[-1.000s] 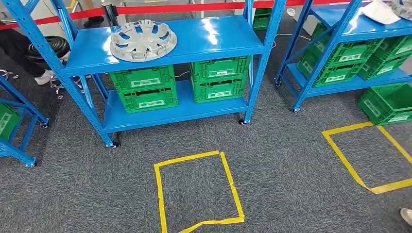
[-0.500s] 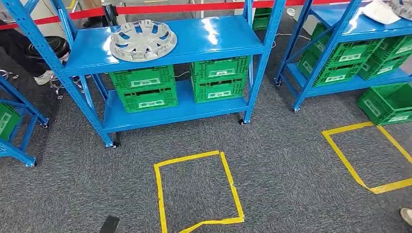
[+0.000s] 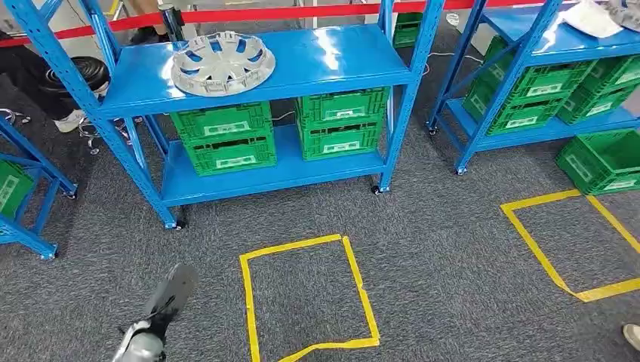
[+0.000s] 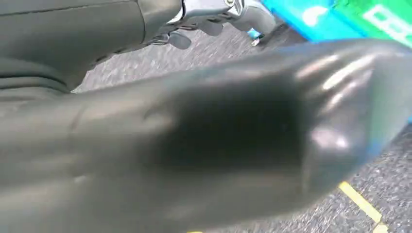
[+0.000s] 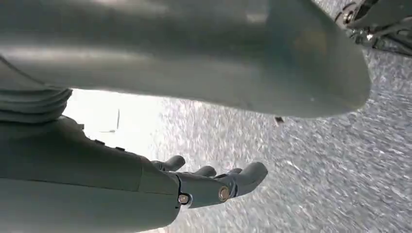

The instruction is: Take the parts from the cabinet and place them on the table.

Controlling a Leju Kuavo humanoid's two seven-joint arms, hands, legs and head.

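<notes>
A silver wheel cover (image 3: 219, 62) lies flat on the top board of the blue shelf rack (image 3: 332, 56), towards its left end. My left hand (image 3: 170, 296) is low at the near left, over the grey carpet and well short of the rack, holding nothing. In the left wrist view its thick thumb (image 4: 218, 136) blurs across the picture, and its fingers (image 4: 252, 17) are stretched out towards the rack's foot. Close to the carpet, my right hand (image 5: 204, 187) has its fingers apart and nothing in them.
Green crates (image 3: 223, 139) fill the rack's lower shelf. A second blue rack (image 3: 528, 75) with crates stands at the right, with a green crate (image 3: 604, 158) on the floor. Yellow tape squares (image 3: 306, 298) (image 3: 573, 241) mark the carpet. A person's shoe (image 3: 69, 119) is at the far left.
My left arm has risen into the head view from the bottom edge at the near left. The wheel cover and rack have not moved.
</notes>
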